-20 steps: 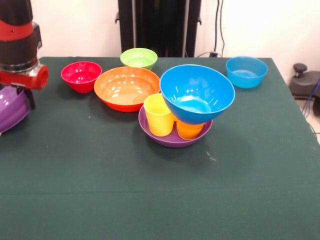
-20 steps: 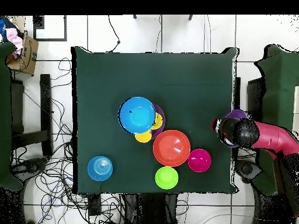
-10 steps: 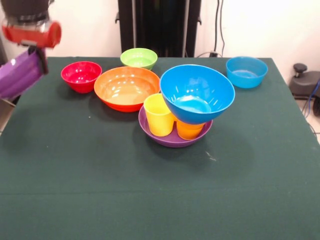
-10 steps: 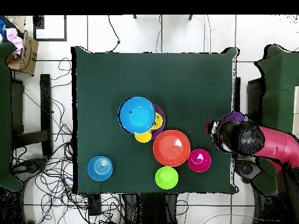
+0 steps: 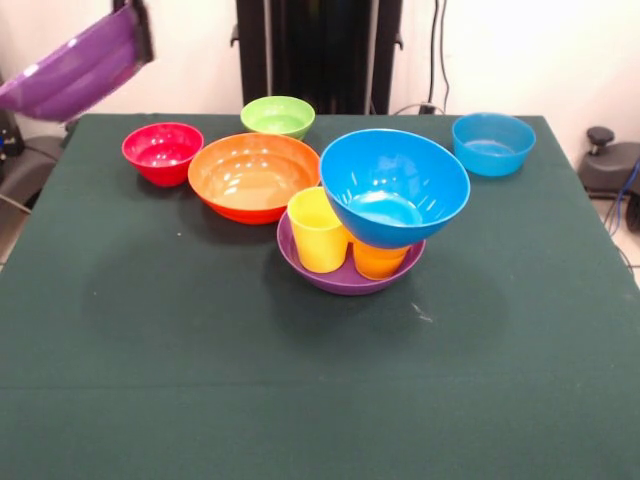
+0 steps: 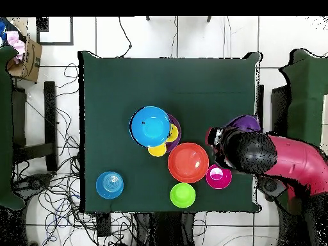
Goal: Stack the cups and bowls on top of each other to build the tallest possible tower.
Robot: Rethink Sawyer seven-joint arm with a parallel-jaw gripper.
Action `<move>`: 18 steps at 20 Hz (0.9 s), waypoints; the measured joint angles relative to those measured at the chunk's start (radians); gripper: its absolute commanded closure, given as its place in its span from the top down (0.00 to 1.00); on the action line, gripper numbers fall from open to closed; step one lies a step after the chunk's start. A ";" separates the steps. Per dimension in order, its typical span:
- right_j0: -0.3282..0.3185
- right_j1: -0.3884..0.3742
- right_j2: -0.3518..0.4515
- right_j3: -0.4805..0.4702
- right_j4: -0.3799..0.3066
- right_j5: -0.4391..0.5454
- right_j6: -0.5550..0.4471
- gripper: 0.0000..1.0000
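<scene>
So far the tower (image 5: 372,215) is just a purple bowl (image 5: 345,277) holding two cups with the big blue bowl (image 5: 394,186) perched on them. The hand (image 5: 140,25) grips a second purple bowl (image 5: 72,72) aloft, far left; four bowls wait on the table (image 5: 300,380).

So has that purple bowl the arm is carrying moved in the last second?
Yes. The purple bowl has risen, from beside the red bowl to well above it.
</scene>
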 measured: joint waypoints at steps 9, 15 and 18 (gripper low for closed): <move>0.175 -0.117 -0.035 0.021 0.121 0.000 0.039 0.00; 0.280 -0.133 -0.075 0.021 0.156 0.000 0.112 0.00; 0.347 -0.127 -0.103 0.021 0.164 0.000 0.176 0.00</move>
